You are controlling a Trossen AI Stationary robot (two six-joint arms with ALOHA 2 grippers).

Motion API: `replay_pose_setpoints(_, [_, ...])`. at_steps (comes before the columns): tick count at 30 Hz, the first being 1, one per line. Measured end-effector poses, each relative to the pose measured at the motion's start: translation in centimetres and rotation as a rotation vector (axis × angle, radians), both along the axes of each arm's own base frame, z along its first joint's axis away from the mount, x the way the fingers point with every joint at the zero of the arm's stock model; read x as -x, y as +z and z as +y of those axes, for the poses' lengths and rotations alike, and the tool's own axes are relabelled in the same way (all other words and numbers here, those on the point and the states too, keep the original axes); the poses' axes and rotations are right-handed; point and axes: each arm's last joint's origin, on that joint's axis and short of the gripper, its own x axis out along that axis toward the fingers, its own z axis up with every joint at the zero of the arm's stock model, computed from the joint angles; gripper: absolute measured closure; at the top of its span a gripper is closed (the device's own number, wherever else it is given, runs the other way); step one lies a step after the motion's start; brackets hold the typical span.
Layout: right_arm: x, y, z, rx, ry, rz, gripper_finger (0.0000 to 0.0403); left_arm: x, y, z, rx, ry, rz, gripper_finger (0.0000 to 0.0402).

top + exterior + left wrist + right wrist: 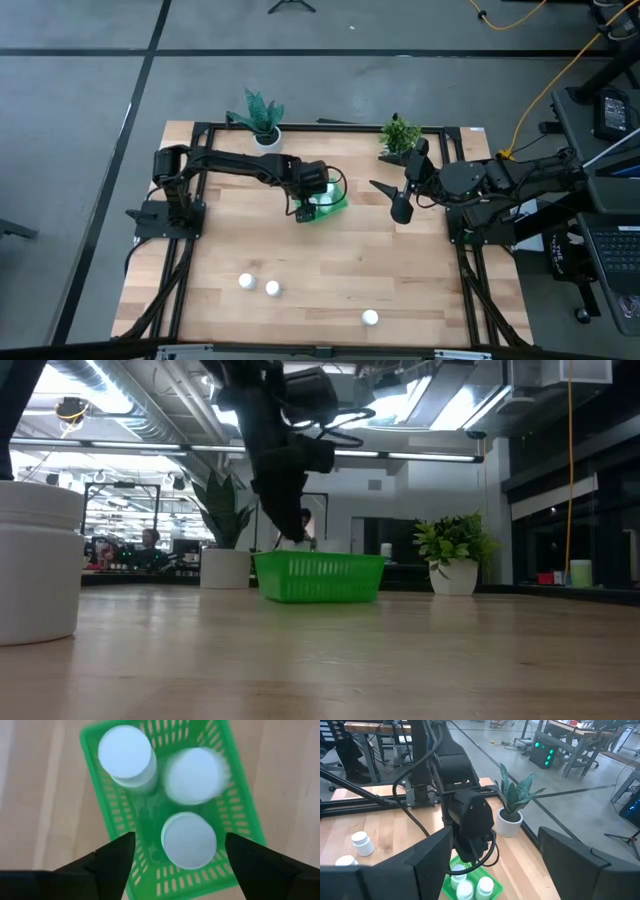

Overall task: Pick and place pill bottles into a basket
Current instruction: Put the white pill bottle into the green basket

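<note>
The green basket stands on the table's far middle and holds three white pill bottles upright; it also shows in the low view. My left gripper hovers above the basket, open and pointing down. Its fingers stand apart on either side of the nearest bottle without touching it. Three more bottles stand on the near part of the table: two at the left and one at the right. My right gripper waits open and empty to the basket's right.
A snake plant in a white pot and a leafy potted plant stand at the table's far edge behind the basket. One bottle stands close to the low camera. Bare wood lies between the basket and the near bottles.
</note>
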Motion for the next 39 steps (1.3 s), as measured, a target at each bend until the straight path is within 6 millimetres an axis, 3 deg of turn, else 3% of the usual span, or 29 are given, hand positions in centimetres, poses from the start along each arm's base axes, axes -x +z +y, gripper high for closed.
replay_pose_setpoints(14, [0.0,-0.4,0.0,-0.006,-0.005,0.022,0.0109,-0.6,2.1,0.0,-0.077,0.015,-0.007,0.0098])
replay_pose_setpoints(19, [-0.4,-3.3,0.3,-0.105,0.047,0.086,0.0109,-1.3,5.1,-0.1,-0.168,0.01,-0.039,0.0098])
replay_pose_setpoints(23, [-0.4,-5.7,1.5,-0.311,0.18,0.16,0.0109,-1.1,9.5,-0.3,-0.305,0.016,-0.126,0.0098])
replay_pose_setpoints(27, [0.7,-6.4,3.5,-0.442,0.232,0.258,0.0109,0.8,14.4,-0.1,-0.469,0.067,-0.229,0.0098])
replay_pose_setpoints(32, [2.2,-5.5,6.0,-0.558,0.262,0.319,0.0109,5.7,20.3,0.7,-0.672,0.239,-0.365,0.0098])
replay_pose_setpoints(39, [1.3,-7.8,10.9,-0.624,0.256,0.603,0.0109,12.9,25.7,1.4,-0.732,0.425,-0.549,0.0098])
